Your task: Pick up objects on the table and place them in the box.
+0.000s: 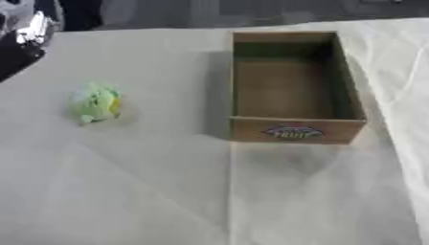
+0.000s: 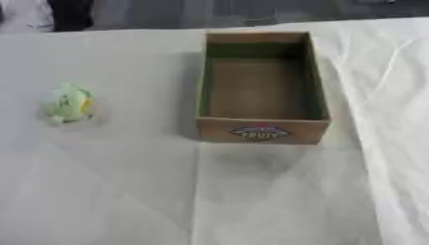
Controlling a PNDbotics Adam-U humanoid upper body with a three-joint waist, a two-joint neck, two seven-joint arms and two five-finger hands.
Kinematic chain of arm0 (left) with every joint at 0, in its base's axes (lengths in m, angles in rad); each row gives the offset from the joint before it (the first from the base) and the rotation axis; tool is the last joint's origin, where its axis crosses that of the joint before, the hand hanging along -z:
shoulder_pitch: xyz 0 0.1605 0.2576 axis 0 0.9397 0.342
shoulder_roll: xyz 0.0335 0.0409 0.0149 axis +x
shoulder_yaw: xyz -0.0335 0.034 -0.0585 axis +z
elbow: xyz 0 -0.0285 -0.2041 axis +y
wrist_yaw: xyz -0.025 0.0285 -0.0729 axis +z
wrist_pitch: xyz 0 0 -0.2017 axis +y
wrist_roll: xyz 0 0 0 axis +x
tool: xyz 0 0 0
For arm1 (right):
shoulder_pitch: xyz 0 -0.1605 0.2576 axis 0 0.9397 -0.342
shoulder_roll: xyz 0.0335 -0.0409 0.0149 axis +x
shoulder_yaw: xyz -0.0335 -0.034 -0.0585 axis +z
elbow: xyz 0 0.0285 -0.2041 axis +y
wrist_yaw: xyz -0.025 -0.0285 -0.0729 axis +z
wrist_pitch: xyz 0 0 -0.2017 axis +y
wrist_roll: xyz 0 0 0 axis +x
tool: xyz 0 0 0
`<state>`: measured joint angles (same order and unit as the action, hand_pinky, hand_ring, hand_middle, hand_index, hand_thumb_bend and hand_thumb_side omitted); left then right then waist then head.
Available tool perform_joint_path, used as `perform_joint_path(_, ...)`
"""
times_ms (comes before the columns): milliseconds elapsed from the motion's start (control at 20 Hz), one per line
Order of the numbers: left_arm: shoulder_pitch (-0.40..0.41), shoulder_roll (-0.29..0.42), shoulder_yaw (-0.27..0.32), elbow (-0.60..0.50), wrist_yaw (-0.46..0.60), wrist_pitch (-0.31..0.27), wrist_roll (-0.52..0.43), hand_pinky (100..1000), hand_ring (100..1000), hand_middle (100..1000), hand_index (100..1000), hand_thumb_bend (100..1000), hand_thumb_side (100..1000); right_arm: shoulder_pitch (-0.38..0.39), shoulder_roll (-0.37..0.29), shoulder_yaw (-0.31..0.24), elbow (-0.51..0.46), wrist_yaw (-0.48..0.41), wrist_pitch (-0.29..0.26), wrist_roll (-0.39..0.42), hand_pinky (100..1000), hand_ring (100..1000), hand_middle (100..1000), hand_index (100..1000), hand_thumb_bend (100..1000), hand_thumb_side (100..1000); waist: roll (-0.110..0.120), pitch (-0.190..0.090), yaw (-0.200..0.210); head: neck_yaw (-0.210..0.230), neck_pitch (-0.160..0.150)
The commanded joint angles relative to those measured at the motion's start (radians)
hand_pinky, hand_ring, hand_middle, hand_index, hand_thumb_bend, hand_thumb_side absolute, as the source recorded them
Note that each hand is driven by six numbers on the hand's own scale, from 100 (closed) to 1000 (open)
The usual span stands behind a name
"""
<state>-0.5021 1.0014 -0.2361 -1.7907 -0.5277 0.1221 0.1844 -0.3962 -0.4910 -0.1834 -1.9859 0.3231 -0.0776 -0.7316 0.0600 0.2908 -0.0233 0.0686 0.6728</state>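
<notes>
On the left side of the table, a small round green object point(image 2: 67, 103) lies on the pale cloth point(image 2: 126, 191). It has lighter patches and a touch of yellow on its right side, and what it is cannot be made out more closely. It rests alone on the cloth, well apart from the box and outside it.

To the right of centre stands an open cardboard box point(image 2: 218, 130) with its long sides running from near to far. It sits upright on the cloth with its open top facing up. The walls look greenish in shadow on the inside, and the brown floor shows between them. The near wall carries a printed label point(image 2: 258, 132) in dark blue and red, with blurred lettering that reads 'FRUIT'. A soft shadow falls on the cloth just in front of the box.

The cloth is creased, with one fold line running from the near left corner of the box toward the near edge, and it drapes down at the far right.

At the far left corner, the left eye view shows a black shape with a bright glint point(image 1: 21, 40). It is the robot's left hand. The right hand is out of view, and whether the hands are released, clenched or grasping cannot be told.
</notes>
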Motion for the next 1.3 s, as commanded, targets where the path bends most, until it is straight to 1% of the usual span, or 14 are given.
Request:
perform_joint_path(50,-0.035,0.055,-0.035,0.041,-0.048,-0.019,-0.046,673,782,773,939,137,1000,-0.012,-0.029,0.0,-0.014,-0.006,-0.002,0.007,765,817,693,728,100,1000,0.0,-0.013,-0.002,0.009,-0.014)
perform_joint_path(100,-0.045,0.053,-0.041,0.057,-0.062,-0.029,-0.06,673,782,773,939,137,1000,-0.012,-0.029,0.0,-0.014,-0.007,-0.002,0.008,765,817,693,728,100,1000,0.0,-0.013,-0.002,0.01,-0.015)
perform_joint_path(150,-0.052,0.051,-0.045,0.069,-0.077,-0.039,-0.075,684,792,778,941,203,1000,-0.012,-0.029,0.0,-0.014,-0.007,-0.002,0.008,765,817,693,728,100,1000,0.001,-0.013,-0.002,0.011,-0.016)
perform_joint_path(200,-0.059,0.051,-0.055,0.087,-0.091,-0.05,-0.089,684,792,778,941,203,1000,-0.013,-0.03,0.001,-0.014,-0.007,-0.002,0.009,765,817,693,728,100,1000,0.002,-0.012,-0.004,0.014,-0.018)
perform_joint_path(300,-0.081,0.045,-0.079,0.124,-0.122,-0.075,-0.131,698,807,788,947,318,1000,-0.013,-0.03,0.002,-0.014,-0.008,-0.002,0.01,765,817,693,728,100,1000,0.003,-0.012,-0.007,0.018,-0.021)
perform_joint_path(350,-0.104,0.035,-0.075,0.134,-0.149,-0.092,-0.222,703,813,791,949,363,1000,-0.013,-0.03,0.002,-0.014,-0.008,-0.002,0.011,765,817,693,728,100,1000,0.003,-0.013,-0.006,0.017,-0.022)
perform_joint_path(450,-0.15,0.016,-0.041,0.121,-0.193,-0.122,-0.464,718,829,801,956,492,999,-0.01,-0.031,0.002,-0.014,-0.008,-0.002,0.011,765,817,693,727,100,1000,0.003,-0.015,-0.003,0.014,-0.024)
perform_joint_path(550,-0.187,0.005,-0.003,0.087,-0.221,-0.139,-0.7,725,839,807,960,552,991,-0.007,-0.032,0.001,-0.014,-0.007,-0.001,0.01,765,817,693,727,100,1000,0.003,-0.016,0.0,0.012,-0.026)
perform_joint_path(600,-0.198,0.002,0.011,0.071,-0.232,-0.144,-0.783,729,844,810,962,569,984,-0.006,-0.032,0.0,-0.014,-0.007,-0.001,0.01,765,817,693,726,100,1000,0.003,-0.017,0.001,0.011,-0.027)
perform_joint_path(700,-0.209,0.0,0.025,0.049,-0.251,-0.151,-0.895,740,855,817,970,608,960,-0.006,-0.033,0.0,-0.014,-0.007,-0.001,0.01,765,817,692,726,100,1000,0.004,-0.016,0.002,0.011,-0.029)
perform_joint_path(850,-0.219,-0.002,0.025,0.046,-0.259,-0.165,-0.991,757,872,829,984,659,936,-0.007,-0.034,0.002,-0.014,-0.007,-0.001,0.011,765,817,692,725,100,1000,0.004,-0.016,0.003,0.012,-0.03)
perform_joint_path(1050,-0.231,-0.005,0.024,0.064,-0.248,-0.187,-1.074,779,891,851,1000,817,902,-0.008,-0.034,0.003,-0.014,-0.008,-0.001,0.014,765,817,692,723,100,1000,0.004,-0.014,0.003,0.013,-0.031)
perform_joint_path(1200,-0.234,-0.006,0.02,0.086,-0.243,-0.2,-1.089,785,896,866,1000,886,888,-0.01,-0.035,0.004,-0.014,-0.008,-0.001,0.014,765,816,692,722,100,1000,0.004,-0.013,0.002,0.015,-0.032)
perform_joint_path(1300,-0.235,-0.007,0.018,0.099,-0.246,-0.201,-1.091,784,899,871,1000,895,881,-0.01,-0.035,0.005,-0.014,-0.008,-0.001,0.015,765,816,691,722,100,1000,0.004,-0.012,0.002,0.015,-0.033)
